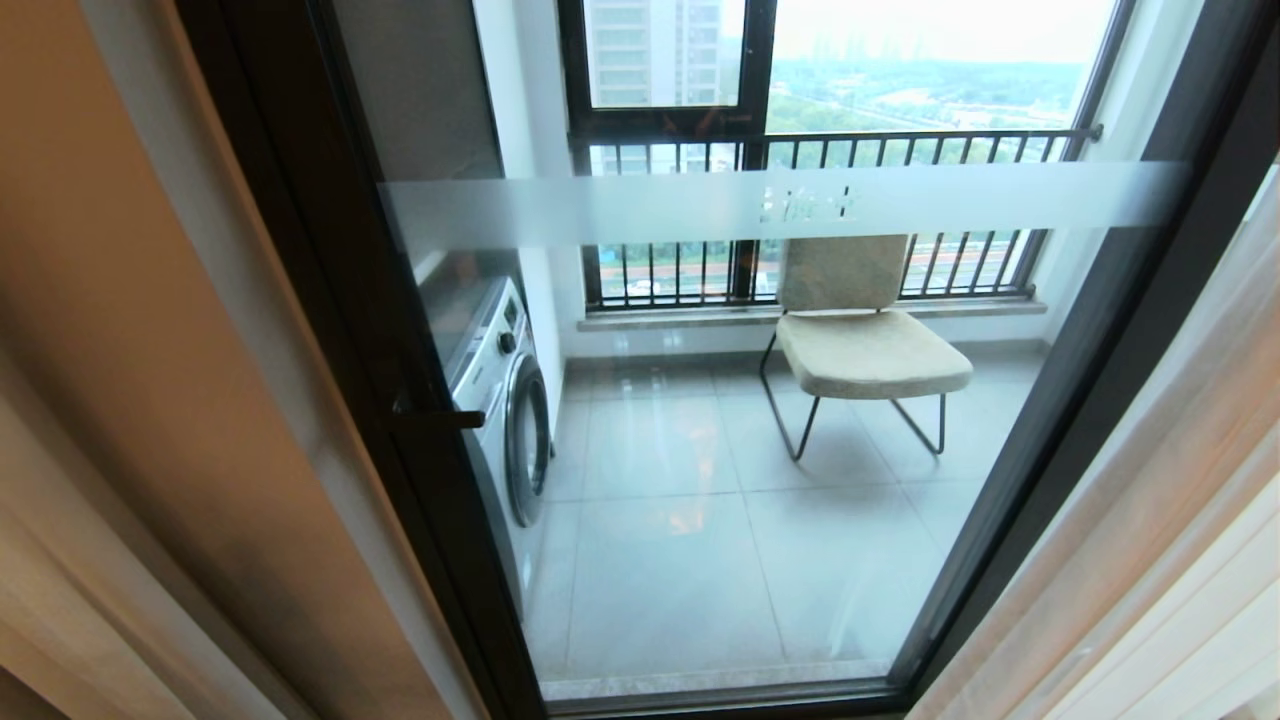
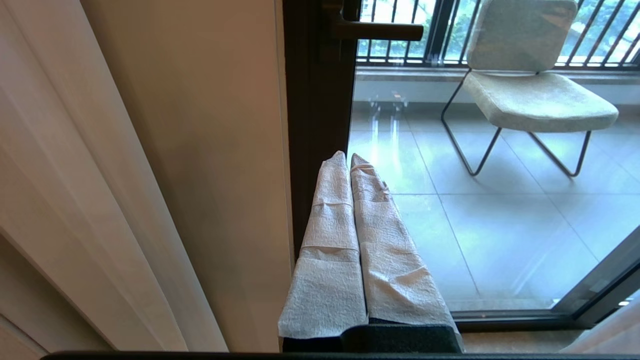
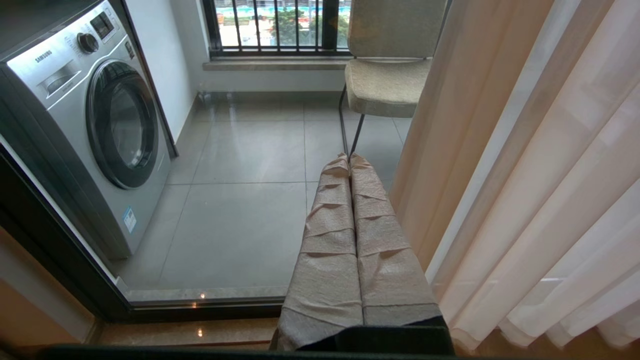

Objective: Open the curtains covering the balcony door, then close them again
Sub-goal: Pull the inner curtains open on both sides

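The curtains hang drawn apart to both sides: a beige one (image 1: 130,420) at the left and a pale sheer one (image 1: 1170,520) at the right. Between them the balcony door (image 1: 330,250) shows its black frame, its glass and a frosted band (image 1: 780,205). Neither arm appears in the head view. My left gripper (image 2: 347,159) is shut and empty, its wrapped fingers pointing at the door frame (image 2: 317,110) beside the beige curtain (image 2: 150,150). My right gripper (image 3: 349,160) is shut and empty too, just left of the pleated curtain (image 3: 525,165), not touching it.
Behind the glass stand a silver washing machine (image 1: 505,400) at the left and a cushioned chair (image 1: 865,345) on wire legs at the back. A black door handle (image 1: 440,418) sticks out from the left frame. The railed window (image 1: 830,150) closes the balcony's far side.
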You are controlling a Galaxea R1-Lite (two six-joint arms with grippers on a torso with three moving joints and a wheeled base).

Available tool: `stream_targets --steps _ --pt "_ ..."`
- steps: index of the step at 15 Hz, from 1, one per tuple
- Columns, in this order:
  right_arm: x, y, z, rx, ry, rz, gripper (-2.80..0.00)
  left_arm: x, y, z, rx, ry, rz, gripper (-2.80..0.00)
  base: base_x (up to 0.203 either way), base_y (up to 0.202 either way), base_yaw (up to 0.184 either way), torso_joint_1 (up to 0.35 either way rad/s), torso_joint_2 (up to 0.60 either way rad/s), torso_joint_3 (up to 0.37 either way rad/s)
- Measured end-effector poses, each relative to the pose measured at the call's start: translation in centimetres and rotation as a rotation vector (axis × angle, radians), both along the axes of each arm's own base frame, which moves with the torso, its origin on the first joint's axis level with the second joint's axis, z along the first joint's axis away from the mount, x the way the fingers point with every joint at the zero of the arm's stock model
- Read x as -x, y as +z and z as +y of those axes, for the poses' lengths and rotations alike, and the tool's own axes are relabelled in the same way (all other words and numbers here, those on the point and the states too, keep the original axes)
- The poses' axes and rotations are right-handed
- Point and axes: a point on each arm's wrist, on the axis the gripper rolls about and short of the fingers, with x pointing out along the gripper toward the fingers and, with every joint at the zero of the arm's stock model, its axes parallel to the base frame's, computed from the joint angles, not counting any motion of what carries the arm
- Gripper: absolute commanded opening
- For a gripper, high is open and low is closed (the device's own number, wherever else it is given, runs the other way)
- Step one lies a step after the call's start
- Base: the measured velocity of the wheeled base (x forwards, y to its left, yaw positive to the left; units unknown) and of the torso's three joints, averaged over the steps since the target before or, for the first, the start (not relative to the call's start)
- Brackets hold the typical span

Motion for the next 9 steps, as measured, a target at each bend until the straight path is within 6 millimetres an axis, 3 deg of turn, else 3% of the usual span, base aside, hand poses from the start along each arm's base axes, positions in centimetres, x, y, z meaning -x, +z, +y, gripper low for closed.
stream_targets --steps 6,9 --pt "0.00 0.00 0.00 0.000 0.000 0.000 -2.80 0.00 -0.03 0.00 0.000 0.000 0.003 -2.80 0.000 0.000 0.000 0.000 0.00 0.000" --pt "0.00 0.00 0.00 0.000 0.000 0.000 -2.80 0.00 -0.03 0.00 -0.001 0.000 0.003 -2.80 0.001 -0.143 0.003 -0.002 0.00 0.002"
